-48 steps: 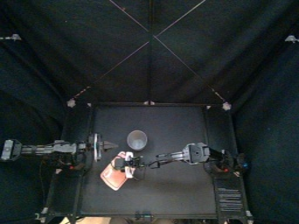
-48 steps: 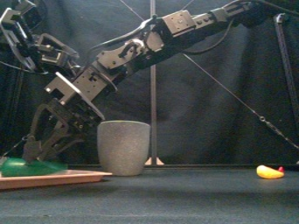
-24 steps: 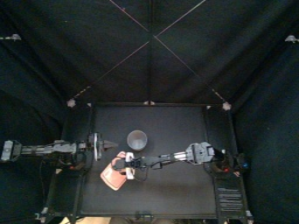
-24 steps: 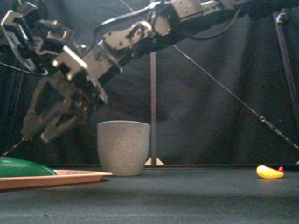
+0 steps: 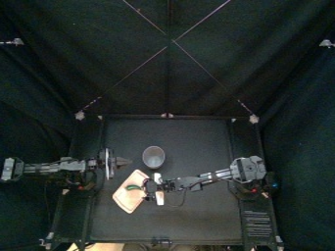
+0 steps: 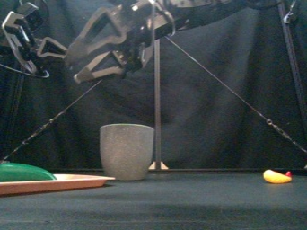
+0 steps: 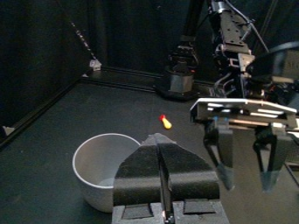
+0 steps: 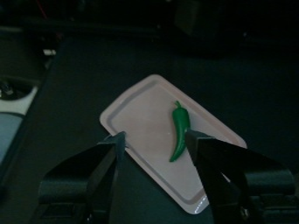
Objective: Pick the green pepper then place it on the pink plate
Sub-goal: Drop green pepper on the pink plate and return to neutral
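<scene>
1. Lifted clear since a second ago, the right gripper (image 6: 96, 63) was down at the plate's left end then. In the front view it now hangs high above, its jaws spread open. The green pepper (image 6: 21, 170) lies on the left end of the pink plate (image 6: 66, 183), by the table's left edge. The grey cup (image 6: 126, 151) stands just behind the plate's right end. A small yellow toy (image 6: 277, 176) sits well apart, near the right edge.

2. From the top view, the plate lies in the table's left half, in front of the cup. The right arm reaches past the middle, so its gripper hangs over the plate. The pepper is a small green shape on the plate here. The left gripper (image 5: 113, 165) rests beside the plate's back-left corner, close by but off to one side.

3. On the left wrist view, the left gripper's jaws are pressed together with nothing between them. The right gripper shows beyond them, its jaws spread and empty.

4. Through the right wrist view comes the relation that matters. The pepper lies straight below the right gripper, framed in the gap between its two wide-apart, empty jaws. The pepper's long axis runs along that gap, so the jaws would meet its thin sides. It rests wholly on the plate, so I judge the placing done and only a withdrawal left.
</scene>
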